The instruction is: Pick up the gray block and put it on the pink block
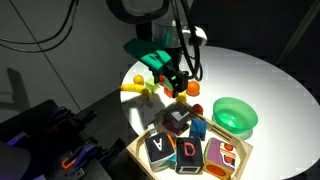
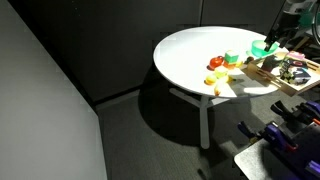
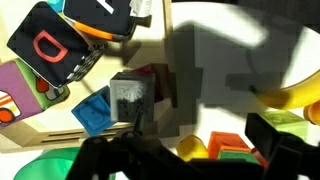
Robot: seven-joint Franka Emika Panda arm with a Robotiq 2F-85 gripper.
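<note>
Wrist view: my claw (image 3: 165, 152) is a dark blur at the bottom edge, the jaws are wide open, and nothing shows in its grip. Just past it the gray block (image 3: 128, 100) sits free on top of the pink block (image 3: 152, 73), which shows at its far corner. The blue cube (image 3: 92, 111) is alongside and the D tile (image 3: 55, 50) farther off.

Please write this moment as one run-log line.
gripper: above blocks, open | gray block: not held | pink block: partly hidden
</note>
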